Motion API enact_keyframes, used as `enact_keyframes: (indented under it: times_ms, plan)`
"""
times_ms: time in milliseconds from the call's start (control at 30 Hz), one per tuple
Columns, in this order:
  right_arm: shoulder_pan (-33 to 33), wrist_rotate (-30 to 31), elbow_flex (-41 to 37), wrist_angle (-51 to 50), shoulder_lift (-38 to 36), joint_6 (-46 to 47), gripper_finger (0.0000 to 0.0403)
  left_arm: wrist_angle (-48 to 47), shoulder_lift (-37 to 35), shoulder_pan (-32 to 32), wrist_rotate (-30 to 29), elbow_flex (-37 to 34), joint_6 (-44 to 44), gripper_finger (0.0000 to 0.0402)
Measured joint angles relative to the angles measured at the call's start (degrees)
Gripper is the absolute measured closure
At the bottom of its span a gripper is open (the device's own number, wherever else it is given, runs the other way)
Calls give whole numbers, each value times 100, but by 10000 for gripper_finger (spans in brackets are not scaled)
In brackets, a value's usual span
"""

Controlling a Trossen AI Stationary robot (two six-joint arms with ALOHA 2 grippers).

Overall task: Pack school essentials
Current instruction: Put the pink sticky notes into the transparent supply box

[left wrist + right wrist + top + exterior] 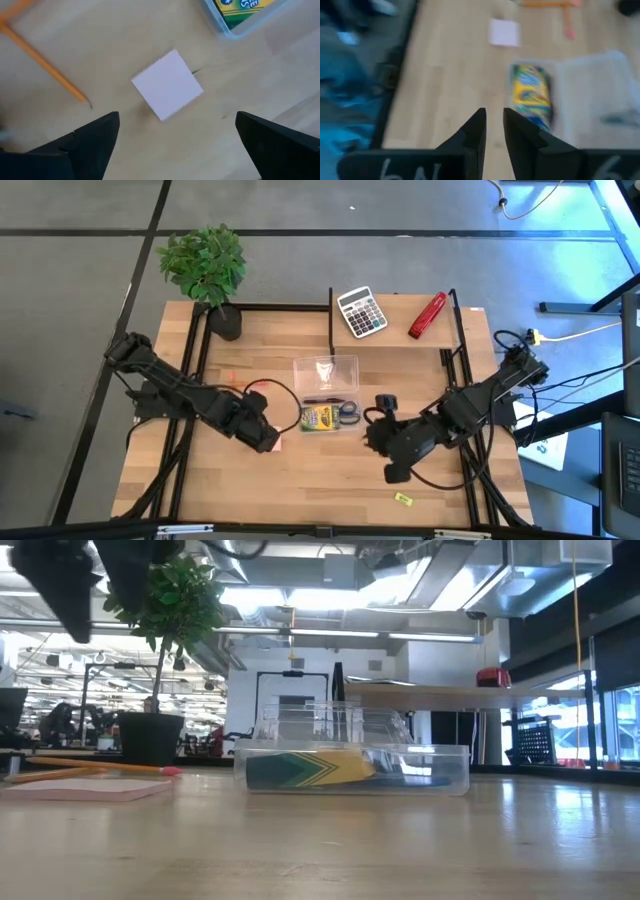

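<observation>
A pink square note pad (167, 84) lies flat on the wood table, with my left gripper (177, 135) open above it, one finger to each side, touching nothing. In the high view this gripper (265, 435) is left of the clear plastic box (325, 380). The box holds the green-yellow crayon box (318, 417) and the blue-handled scissors (347, 412). Orange pencils (90, 766) lie on the table beyond the pad. My right gripper (494, 127), raised right of the box, is shut to a narrow slit with nothing in it. A tiny yellow piece (403, 499) lies near the front edge.
A grey calculator (362, 312) and a red stapler (427, 315) lie at the table's far side. A potted plant (208, 270) stands at the far left corner. Black frame rails (195, 360) run along both sides of the table.
</observation>
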Motion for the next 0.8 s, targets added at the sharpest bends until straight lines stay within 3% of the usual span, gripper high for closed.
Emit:
enact_keyframes:
  times_ms: [100,267,467,800]
  plan:
    - [-1,-412,-373,564,-223,-488,334,32,0,-215,-21,0,-441,10]
    - [-3,-455,-608,755,-349,-831,334,248,56,-433,-134,-2,-1436,10]
    - [-5,-456,-611,775,-344,-1519,334,448,262,-602,-141,-2,-1827,10]
    - [-30,-271,-610,922,-342,-1638,334,500,740,-678,-158,-2,-2184,10]
